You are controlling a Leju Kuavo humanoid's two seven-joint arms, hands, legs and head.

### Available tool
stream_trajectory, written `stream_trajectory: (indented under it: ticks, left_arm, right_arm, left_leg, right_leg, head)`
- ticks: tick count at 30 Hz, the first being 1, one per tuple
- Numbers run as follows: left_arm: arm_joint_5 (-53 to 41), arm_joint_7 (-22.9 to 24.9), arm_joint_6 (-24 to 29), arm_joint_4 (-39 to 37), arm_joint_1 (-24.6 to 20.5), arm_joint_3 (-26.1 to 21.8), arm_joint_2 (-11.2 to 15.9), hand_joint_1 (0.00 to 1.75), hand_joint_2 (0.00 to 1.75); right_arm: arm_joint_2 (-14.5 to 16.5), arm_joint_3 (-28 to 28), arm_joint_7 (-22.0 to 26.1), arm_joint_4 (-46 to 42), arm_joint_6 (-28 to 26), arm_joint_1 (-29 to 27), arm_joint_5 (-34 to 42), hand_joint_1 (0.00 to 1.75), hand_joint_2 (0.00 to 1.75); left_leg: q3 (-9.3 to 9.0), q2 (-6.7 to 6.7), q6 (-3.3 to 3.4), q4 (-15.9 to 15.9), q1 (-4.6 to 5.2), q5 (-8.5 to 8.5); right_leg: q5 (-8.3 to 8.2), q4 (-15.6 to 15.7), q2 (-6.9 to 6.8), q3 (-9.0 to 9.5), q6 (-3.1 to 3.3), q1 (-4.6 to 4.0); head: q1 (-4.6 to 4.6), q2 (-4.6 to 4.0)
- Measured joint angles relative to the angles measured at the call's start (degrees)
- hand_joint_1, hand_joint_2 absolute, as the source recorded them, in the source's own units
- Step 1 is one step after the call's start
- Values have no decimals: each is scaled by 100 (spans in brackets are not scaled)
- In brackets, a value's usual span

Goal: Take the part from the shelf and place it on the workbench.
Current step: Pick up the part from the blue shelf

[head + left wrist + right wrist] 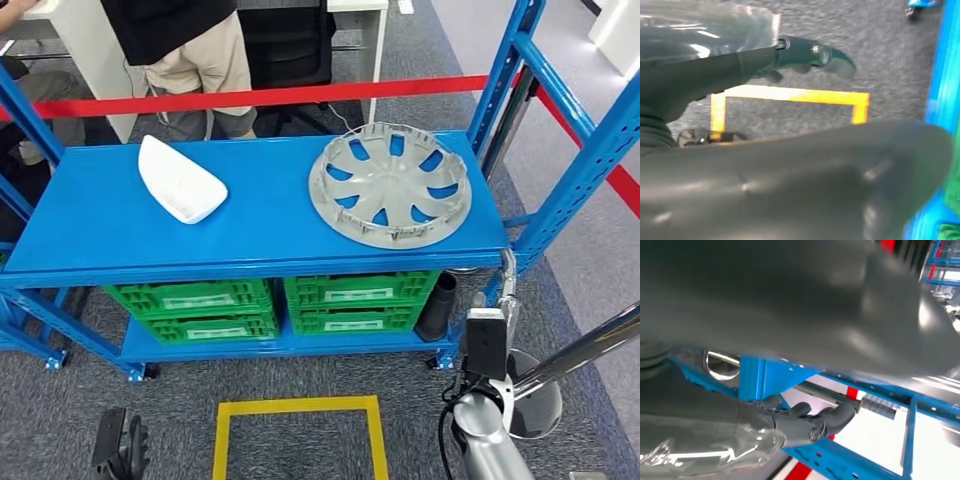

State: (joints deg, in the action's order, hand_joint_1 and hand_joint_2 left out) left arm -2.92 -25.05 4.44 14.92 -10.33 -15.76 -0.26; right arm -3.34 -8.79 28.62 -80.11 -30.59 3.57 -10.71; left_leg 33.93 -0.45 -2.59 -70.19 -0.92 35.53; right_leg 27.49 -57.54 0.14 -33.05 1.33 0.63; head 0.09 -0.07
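Observation:
Two parts lie on the blue shelf's top board (98, 215): a white curved shell (180, 180) at the left and a grey wheel cover (390, 183) at the right. My left hand (118, 447) hangs low in front of the shelf, below its left end. In the left wrist view its fingers (813, 53) stretch out over the carpet and hold nothing. My right arm (483, 430) rises by the shelf's right front post. The right hand (802, 422) holds nothing, its fingers apart beside the blue frame (764, 377). My left hand is well below the parts.
Green crates (196, 310) fill the lower shelf, with a black tube (438, 308) at their right end. A yellow square (298, 430) is taped on the carpet in front. Red barrier tape (249, 97) and a person (200, 60) are behind the shelf. A silver pipe (596, 343) slants at the right.

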Motion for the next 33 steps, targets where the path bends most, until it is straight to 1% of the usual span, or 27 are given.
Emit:
stream_trajectory:
  ticks: [1, 2, 3, 4, 5, 6, 7, 8, 9, 11, 12, 13, 14, 15, 16, 17, 18, 19, 20, 21, 22, 23, 25, 27, 30, 33]
  left_arm:
    - [8, -2, 8, -1, 18, -1, 5, 0, 0]
    - [19, -3, 14, -1, 38, -2, 8, 0, 0]
    - [29, -7, 20, -2, 56, -3, 10, 0, 0]
    - [37, -11, 24, -2, 71, -5, 12, 0, 0]
    - [43, -15, 26, -4, 86, -7, 17, 0, 0]
    - [48, -19, 30, -10, 107, -10, 26, 0, 0]
    - [50, -20, 32, -15, 125, -13, 34, 0, 0]
    - [51, -21, 34, -20, 139, -16, 40, 0, 0]
    - [52, -25, 36, -23, 144, -18, 45, 0, 0]
    - [51, -36, 36, -15, 122, -20, 42, 0, 0]
    - [48, -40, 35, -11, 109, -21, 41, 0, 0]
    - [44, -42, 34, -7, 99, -22, 40, 0, 0]
    - [37, -40, 33, -6, 95, -24, 38, 0, 0]
    - [29, -33, 32, -7, 93, -26, 37, 0, 0]
    - [20, -21, 29, -7, 96, -28, 36, 0, 0]
    - [11, -10, 25, -8, 105, -31, 33, 0, 0]
    - [3, -2, 21, -8, 115, -34, 32, 0, 0]
    - [-4, 2, 18, -8, 123, -37, 30, 0, 0]
    - [-9, 1, 17, -8, 127, -40, 28, 0, 0]
    - [-16, -2, 20, -8, 127, -43, 25, 0, 0]
    - [-20, -4, 23, -9, 123, -45, 24, 0, 0]
    - [-25, -5, 28, -9, 121, -48, 25, 0, 0]
    - [-31, -9, 42, -9, 122, -54, 32, 0, 0]
    - [-43, -15, 48, -8, 118, -58, 31, 0, 0]
    - [-57, -21, 48, -8, 105, -73, 30, 0, 0]
    - [-48, -22, 51, -8, 110, -107, 34, 0, 0]
  right_arm:
    - [0, -17, -1, 15, 4, 0, 0, 0, 44]
    - [0, -32, -1, 29, 7, -1, 0, 0, 87]
    - [0, -48, 0, 42, 9, 1, -2, 0, 131]
    - [0, -66, 3, 50, 9, 3, -8, 0, 175]
    - [1, -86, 6, 57, 8, 2, -18, 0, 175]
    - [1, -107, 9, 71, 3, 2, -31, 0, 131]
    - [3, -126, 11, 84, -6, 0, -48, 0, 87]
    - [4, -140, 9, 96, -20, -3, -78, 0, 87]
    - [5, -154, 5, 102, -39, 0, -123, 0, 87]
    - [4, -175, -10, 87, -98, 13, -276, 0, 175]
    - [3, -190, -22, 78, -143, 25, -391, 0, 175]
    - [1, -209, -39, 72, -195, 36, -527, 0, 175]
    - [-4, -232, -68, 68, -254, 37, -688, 0, 175]
    - [-8, -257, -97, 69, -310, 33, -853, 0, 175]
    - [-14, -285, -128, 71, -363, 21, -1010, 0, 175]
    - [-20, -312, -158, 74, -406, 7, -1150, 0, 175]
    - [-23, -340, -183, 75, -436, -5, -1257, 0, 175]
    - [-26, -368, -204, 73, -452, -15, -1332, 0, 175]
    - [-27, -391, -224, 69, -457, -24, -1379, 0, 175]
    - [-28, -411, -239, 65, -458, -35, -1410, 0, 175]
    - [-28, -427, -249, 57, -458, -50, -1433, 0, 175]
    - [-28, -442, -258, 49, -459, -70, -1452, 0, 175]
    - [-32, -469, -278, 24, -461, -120, -1485, 0, 175]
    - [-37, -488, -304, -10, -462, -149, -1531, 0, 175]
    - [-45, -520, -415, -62, -451, -179, -1719, 0, 175]
    - [-70, -555, -745, -110, -434, -226, -2186, 0, 175]
  left_leg:
    - [238, 0, -7, -213, 1, 181]
    - [409, 0, -1, -277, 4, 324]
    - [502, 0, 16, -180, 8, 360]
    - [537, 0, 48, 50, 16, 238]
    - [537, 3, 95, 357, 32, -55]
    - [543, 3, 146, 668, 60, -477]
    - [536, 4, 190, 898, 89, -829]
    - [538, 3, 228, 1025, 119, -1079]
    - [540, -1, 258, 1066, 144, -1184]
    - [492, -4, 314, 1091, 131, -1133]
    - [454, -3, 344, 1117, 111, -1111]
    - [409, -1, 370, 1142, 86, -1089]
    - [370, 0, 390, 1155, 73, -1064]
    - [343, 2, 405, 1156, 66, -1036]
    - [321, 0, 411, 1152, 63, -1005]
    - [298, -6, 410, 1147, 61, -965]
    - [268, -16, 404, 1140, 60, -925]
    - [228, -26, 394, 1134, 60, -882]
    - [183, -34, 379, 1128, 60, -840]
    - [147, -40, 359, 1121, 66, -808]
    - [129, -44, 335, 1112, 73, -785]
    - [126, -47, 318, 1102, 81, -768]
    - [134, -51, 317, 1095, 88, -762]
    - [117, -48, 330, 1111, 86, -763]
    - [84, -46, 301, 1146, 82, -770]
    - [69, -47, 273, 1168, 81, -776]
  right_leg:
    - [68, 15, 5, 100, 3, -1]
    - [142, 24, 9, 208, 3, -2]
    - [220, 28, 12, 322, -1, -5]
    - [306, 31, 14, 444, -8, -8]
    - [392, 38, 14, 548, -19, -8]
    - [474, 32, 18, 644, -39, -15]
    - [545, 32, 28, 703, -71, -18]
    - [601, 41, 38, 733, -113, -17]
    - [640, 59, 48, 764, -156, -16]
    - [710, 116, 45, 816, -238, -12]
    - [775, 48, 37, 802, -266, -15]
    - [885, -154, 29, 708, -292, -18]
    - [1035, -498, 22, 515, -311, -15]
    - [1184, -917, 21, 255, -327, -10]
    - [1279, -1305, 21, -18, -341, -6]
    - [1263, -1538, 21, -234, -350, -4]
    - [1107, -1550, 21, -350, -351, -4]
    - [836, -1339, 21, -359, -342, -5]
    - [518, -977, 21, -292, -323, -7]
    - [274, -638, 21, -201, -298, -17]
    - [125, -359, 22, -117, -270, -27]
    - [71, -198, 26, -70, -244, -34]
    - [91, -109, 35, -38, -210, -42]
    - [98, -105, 43, -33, -193, -48]
    - [110, -108, 42, -20, -168, -54]
    - [115, -111, 38, -11, -159, -56]
  head:
    - [-2, 0]
    - [-2, 0]
    - [-4, 0]
    - [-4, 0]
    - [-4, 0]
    - [-1, 0]
    - [4, -1]
    - [5, -1]
    - [7, -1]
    - [6, 0]
    - [16, 0]
    - [23, 0]
    - [33, 0]
    - [41, 0]
    - [44, 0]
    - [50, 0]
    - [53, 0]
    - [56, 0]
    - [57, 0]
    - [53, 0]
    - [47, 0]
    - [40, 0]
    - [32, 0]
    - [33, 0]
    - [35, 0]
    - [35, 0]
